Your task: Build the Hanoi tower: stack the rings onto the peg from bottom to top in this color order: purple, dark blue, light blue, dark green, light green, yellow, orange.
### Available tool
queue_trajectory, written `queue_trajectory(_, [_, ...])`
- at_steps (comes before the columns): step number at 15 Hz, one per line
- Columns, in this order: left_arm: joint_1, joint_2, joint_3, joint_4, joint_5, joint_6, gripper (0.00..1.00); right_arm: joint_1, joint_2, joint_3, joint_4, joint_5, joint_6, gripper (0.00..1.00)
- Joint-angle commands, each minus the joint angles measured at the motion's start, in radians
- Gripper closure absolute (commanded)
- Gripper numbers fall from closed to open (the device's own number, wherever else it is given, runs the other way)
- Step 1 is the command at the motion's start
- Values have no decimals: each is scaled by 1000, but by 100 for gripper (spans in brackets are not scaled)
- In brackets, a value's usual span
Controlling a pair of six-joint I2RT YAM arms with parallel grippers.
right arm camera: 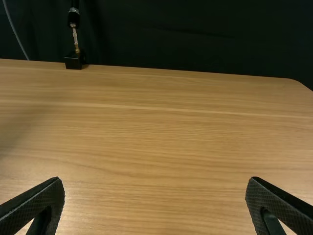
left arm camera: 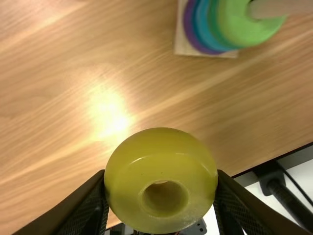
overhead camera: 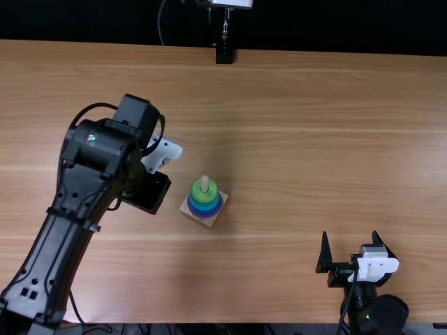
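Observation:
My left gripper (overhead camera: 151, 190) is above the table, left of the peg's wooden base (overhead camera: 211, 221). In the left wrist view, that gripper (left arm camera: 161, 177) is shut on a yellow ring (left arm camera: 159, 144), holding it by its sides with the hole showing. On the base, purple (left arm camera: 191, 30), dark blue, light blue and dark green rings lie under a light green ring (overhead camera: 198, 192), and the bare peg (overhead camera: 204, 183) sticks up above them. At the near right, my right gripper (overhead camera: 350, 241) is open with nothing in it; the right wrist view shows this gripper (right arm camera: 155, 182) with fingers wide apart.
A small black stand (overhead camera: 224, 54) stands at the table's far edge. The wooden table (overhead camera: 293, 139) stretches between the peg and my right arm. My left arm's long black link (overhead camera: 66, 241) spans the left side.

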Motion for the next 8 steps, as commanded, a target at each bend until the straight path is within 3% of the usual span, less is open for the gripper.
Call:
queue_trajectory(1, [-31,49,66,-2,22,-40,100,-11,-13,-57,-73,11,-2,0])
queue_trajectory(3, [-59,69,111,0,24,-88,100,-11,-13,-57,-73,11,-2,0])
queue_trajectory(6, [-111,118,171,0,33,-94,100,-11,-13,-57,-75,11,-2,0])
queue_trajectory(8, [-134,148,198,0,35,-138,100,-11,-13,-57,-73,11,-2,0])
